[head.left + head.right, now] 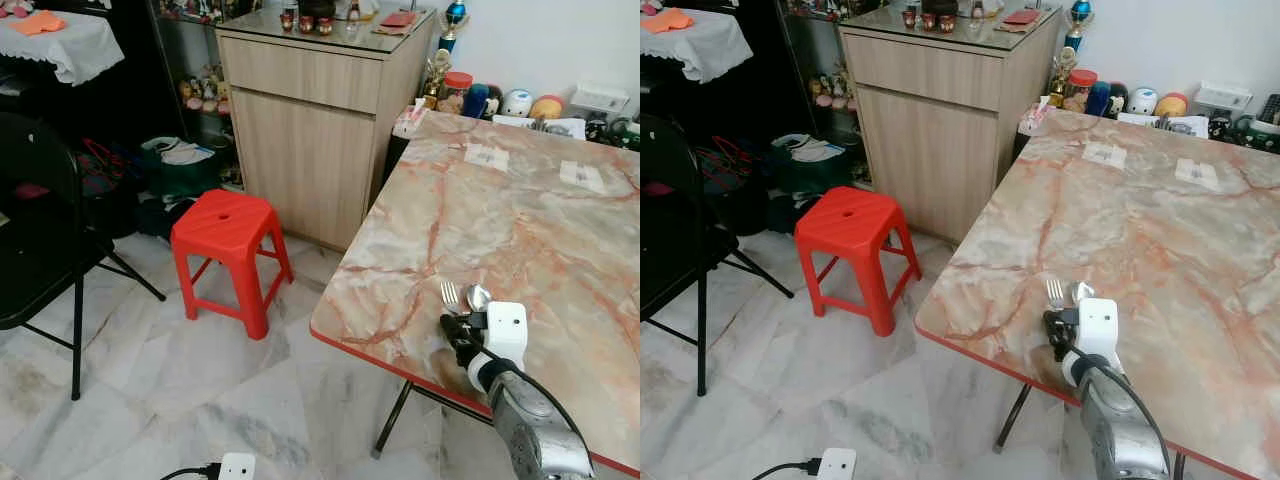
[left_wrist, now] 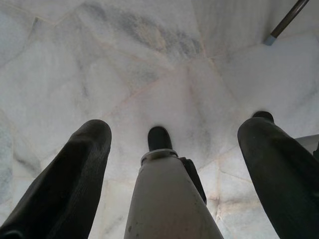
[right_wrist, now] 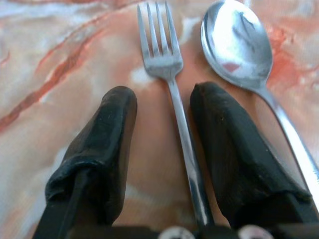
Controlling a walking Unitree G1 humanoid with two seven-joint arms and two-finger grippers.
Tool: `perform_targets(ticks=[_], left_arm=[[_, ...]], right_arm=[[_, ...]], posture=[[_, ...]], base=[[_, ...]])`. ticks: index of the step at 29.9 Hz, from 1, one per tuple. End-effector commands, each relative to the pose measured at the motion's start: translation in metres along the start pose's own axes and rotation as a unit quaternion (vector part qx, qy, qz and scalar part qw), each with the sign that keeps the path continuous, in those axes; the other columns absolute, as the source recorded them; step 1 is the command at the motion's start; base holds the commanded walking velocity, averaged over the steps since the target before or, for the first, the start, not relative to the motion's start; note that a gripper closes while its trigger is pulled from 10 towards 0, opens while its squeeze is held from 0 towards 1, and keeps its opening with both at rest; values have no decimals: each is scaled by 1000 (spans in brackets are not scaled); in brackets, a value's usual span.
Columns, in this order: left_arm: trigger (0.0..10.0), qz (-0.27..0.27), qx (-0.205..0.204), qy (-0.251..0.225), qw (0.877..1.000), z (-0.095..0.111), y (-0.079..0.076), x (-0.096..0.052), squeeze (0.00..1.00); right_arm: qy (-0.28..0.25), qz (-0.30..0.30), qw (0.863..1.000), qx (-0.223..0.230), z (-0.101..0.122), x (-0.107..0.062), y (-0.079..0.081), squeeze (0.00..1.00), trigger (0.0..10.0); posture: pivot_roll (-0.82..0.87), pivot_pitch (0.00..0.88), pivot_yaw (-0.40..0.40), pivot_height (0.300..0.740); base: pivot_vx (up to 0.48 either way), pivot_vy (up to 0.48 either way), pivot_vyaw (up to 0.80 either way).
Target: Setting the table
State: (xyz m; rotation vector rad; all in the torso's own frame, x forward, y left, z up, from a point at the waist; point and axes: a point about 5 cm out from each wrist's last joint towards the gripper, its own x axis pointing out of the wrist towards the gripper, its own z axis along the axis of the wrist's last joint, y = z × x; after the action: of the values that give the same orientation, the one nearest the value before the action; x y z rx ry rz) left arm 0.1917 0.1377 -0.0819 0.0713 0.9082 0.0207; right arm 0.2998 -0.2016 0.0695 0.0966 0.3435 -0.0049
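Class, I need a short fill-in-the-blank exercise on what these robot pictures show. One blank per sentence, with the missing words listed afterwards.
1. Beside the silver metal fork on the marble-patterned table lies a silver metal ____.
2. The fork's handle runs between the fingers of the robot's ____ tool.
3. The plastic stool on the floor is ____ in colour.
4. The left tool hangs over the pale marble ____.

Missing words: spoon; right; red; floor

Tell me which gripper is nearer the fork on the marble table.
Right. The right gripper is at the table's near edge with its open fingers either side of the fork, beside the spoon. The left gripper hangs open over the floor, away from the table.
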Motion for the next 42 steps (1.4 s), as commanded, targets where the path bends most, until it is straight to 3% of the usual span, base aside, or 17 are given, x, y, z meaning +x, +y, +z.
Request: perform_targets(ticks=[1,9,10,11,13,42], left_arm=[[10000,-6,5,13,1000,-6,-2,-1,0],[10000,-7,5,13,1000,-6,-2,-1,0],[10000,-8,5,14,1000,-6,-2,-1,0],[10000,-8,4,14,1000,-6,-2,-1,0],[10000,-9,4,14,1000,-7,-2,-1,0],[10000,-17,9,21,1000,-10,-4,-2,0]], right_arm=[[30,-11,999,7,-11,-1,-6,0,10000],[67,-11,998,8,-26,-2,-8,0,10000],[73,-12,997,7,-28,-2,-8,0,9608],[80,-13,997,7,-30,-2,-7,0,549],[81,-11,997,7,-31,-2,-7,0,0],[83,36,996,0,-39,1,16,0,0]], posture=[[24,99,-20,740],[24,98,-21,740],[25,97,-23,740],[25,97,-23,740],[26,96,-23,740],[19,50,-20,740]], base=[[0,0,0],[0,0,0],[0,0,0],[0,0,0],[0,0,0],[0,0,0]])
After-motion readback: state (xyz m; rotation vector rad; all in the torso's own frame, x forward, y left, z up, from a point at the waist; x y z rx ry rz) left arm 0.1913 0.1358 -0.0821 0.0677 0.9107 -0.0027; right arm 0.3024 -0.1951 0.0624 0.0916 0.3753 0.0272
